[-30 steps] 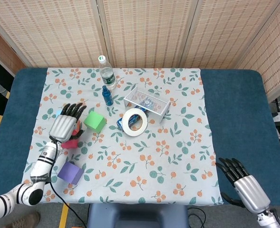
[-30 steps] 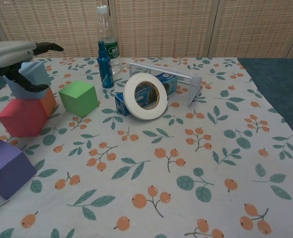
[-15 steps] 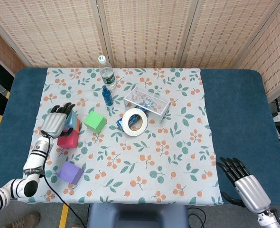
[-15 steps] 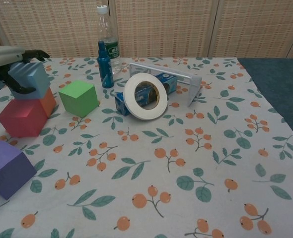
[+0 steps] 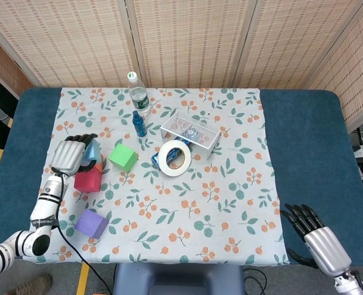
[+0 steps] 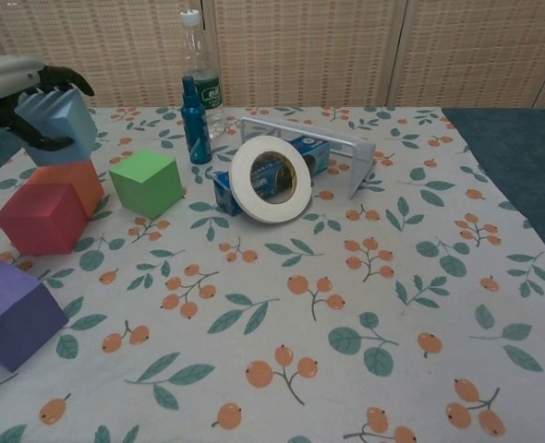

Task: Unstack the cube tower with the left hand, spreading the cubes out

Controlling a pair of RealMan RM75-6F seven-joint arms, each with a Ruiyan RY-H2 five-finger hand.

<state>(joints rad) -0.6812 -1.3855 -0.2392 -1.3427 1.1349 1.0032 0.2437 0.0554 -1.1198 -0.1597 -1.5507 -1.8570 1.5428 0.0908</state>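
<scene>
A light blue cube [image 6: 58, 125] is held tilted above an orange cube [image 6: 74, 182], with a red cube [image 6: 37, 218] just in front, a green cube [image 6: 146, 182] beside and a purple cube [image 6: 12, 314] nearer.

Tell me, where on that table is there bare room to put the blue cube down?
The left hand holds the blue cube above the orange cube. Bare cloth lies between the purple cube and the right hand. It is crowded around the green cube, tape roll and basket.
</scene>
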